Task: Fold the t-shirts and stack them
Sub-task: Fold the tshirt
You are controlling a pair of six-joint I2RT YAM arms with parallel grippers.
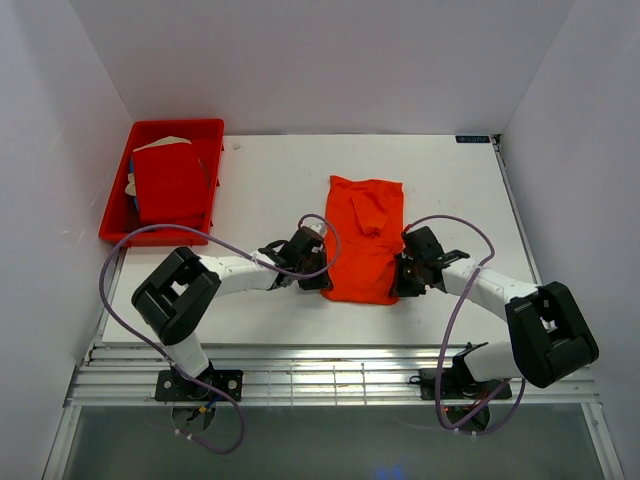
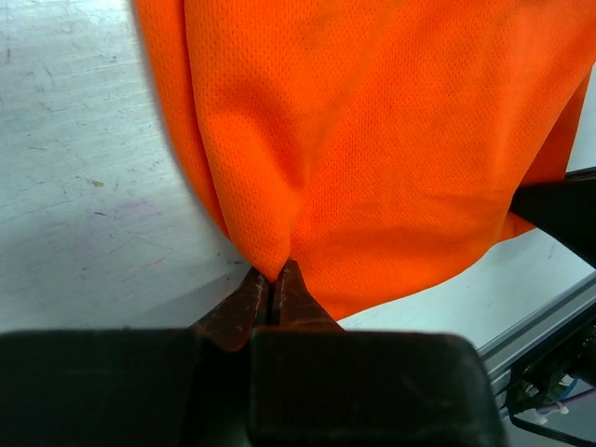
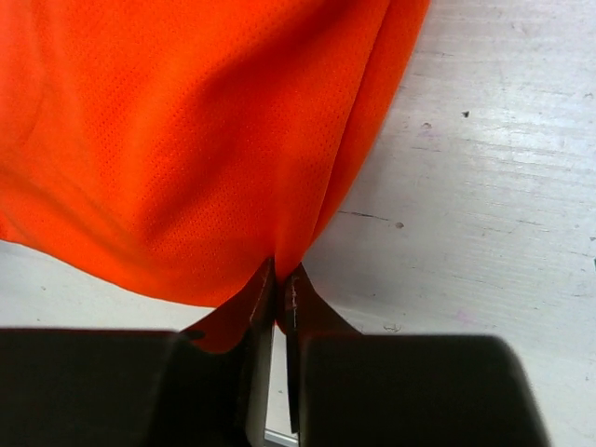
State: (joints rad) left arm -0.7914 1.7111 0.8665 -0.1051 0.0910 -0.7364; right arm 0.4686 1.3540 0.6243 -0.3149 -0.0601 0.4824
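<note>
Label [image 1: 473, 139], small and dark, on the far right edge of the white table [image 1: 270, 170]; its writing is too small to read. Rigid red tray [image 1: 112, 222] at the far left corner holds the folded red t-shirt [image 1: 170, 185]. Orange t-shirt [image 1: 365, 235] lies mid-table as a long, rumpled strip between the two arms. Left gripper [image 2: 272, 279] is clenched on the shirt's near left edge, mesh cloth pinched between its tips. Right gripper [image 3: 277, 279] grasps the near right edge likewise, with fabric caught in the narrow gap between its jaws.
</note>
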